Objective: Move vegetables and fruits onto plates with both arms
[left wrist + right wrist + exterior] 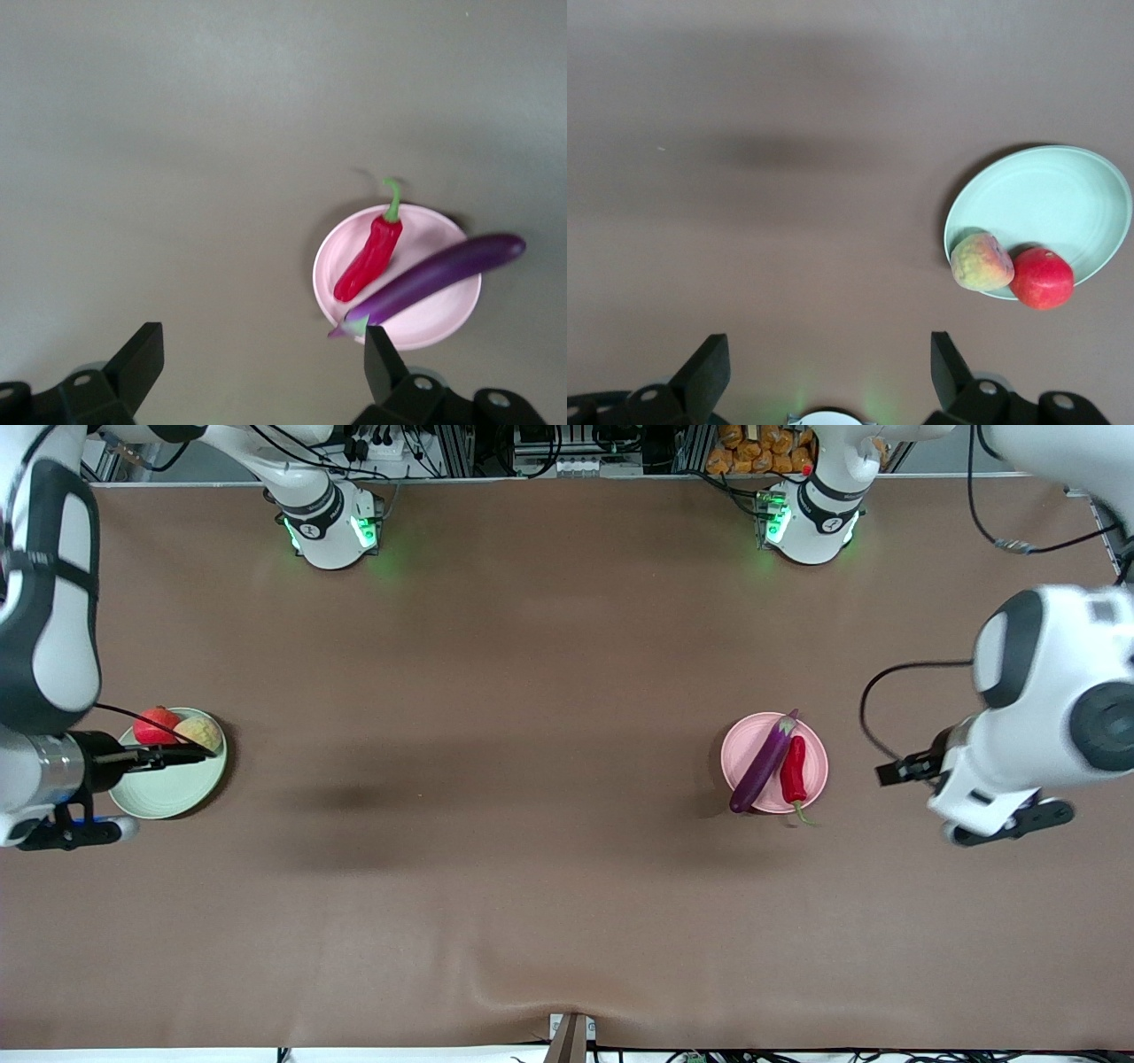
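A long purple eggplant (764, 764) and a red chili pepper (793, 771) lie side by side on the pink plate (740, 740). They also show in the left wrist view: eggplant (434, 276), chili (370, 257), plate (434, 323). A round red fruit (157, 726) and a peach (200, 732) sit on the pale green plate (168, 793), touching each other. In the right wrist view they are the red fruit (1042, 278), the peach (981, 261) and the plate (1045, 199). My left gripper (899, 769) (261, 345) is open and empty, raised beside the pink plate. My right gripper (173, 755) (828, 350) is open and empty, raised above the green plate.
The table is covered with a brown cloth (532, 824). The right arm's base (332, 527) and the left arm's base (811, 522) glow green at the table's edge farthest from the front camera. The eggplant's ends overhang the pink plate's rim.
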Robot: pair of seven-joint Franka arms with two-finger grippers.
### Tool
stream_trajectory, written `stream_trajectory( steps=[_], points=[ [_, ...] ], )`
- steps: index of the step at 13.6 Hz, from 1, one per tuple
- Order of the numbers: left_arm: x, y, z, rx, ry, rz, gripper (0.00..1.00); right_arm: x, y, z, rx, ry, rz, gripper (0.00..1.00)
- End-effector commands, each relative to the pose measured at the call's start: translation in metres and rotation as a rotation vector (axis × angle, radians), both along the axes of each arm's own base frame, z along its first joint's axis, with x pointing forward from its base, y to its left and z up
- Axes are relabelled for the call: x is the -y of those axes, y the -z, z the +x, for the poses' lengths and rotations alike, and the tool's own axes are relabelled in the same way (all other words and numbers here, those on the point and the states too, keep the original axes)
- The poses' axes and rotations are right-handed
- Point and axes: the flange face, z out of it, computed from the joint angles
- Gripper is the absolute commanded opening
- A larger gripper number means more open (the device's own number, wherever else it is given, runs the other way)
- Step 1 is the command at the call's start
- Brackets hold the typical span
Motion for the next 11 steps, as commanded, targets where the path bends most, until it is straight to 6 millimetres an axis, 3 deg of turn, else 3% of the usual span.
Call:
stream_trajectory(
  steps=[1,3,5,7,9,11],
  points=[
    [-0.015,-0.03,-0.051,0.016,0.042,-0.077,1.0,-0.008,-0.068,-0.018,0.076,-0.02,-0.002,1.0],
    [-0.023,-0.052,-0.084,0.051,0.12,-0.101,1.0,-0.019,-0.112,-0.046,0.079,-0.024,0.012,1.0],
    [-0.031,-0.079,-0.104,0.102,0.178,-0.112,1.0,-0.026,-0.153,-0.071,0.12,0.121,-0.029,1.0],
    [-0.03,-0.1,-0.11,0.129,0.272,-0.119,1.0,-0.042,-0.168,-0.091,0.122,0.197,-0.056,1.0],
    [-0.027,-0.123,-0.116,0.129,0.348,-0.118,1.0,-0.041,-0.179,-0.114,0.17,0.207,-0.051,1.0],
    [-0.022,-0.139,-0.124,0.085,0.368,-0.122,1.0,-0.034,-0.178,-0.144,0.249,0.207,-0.043,1.0]
  ],
)
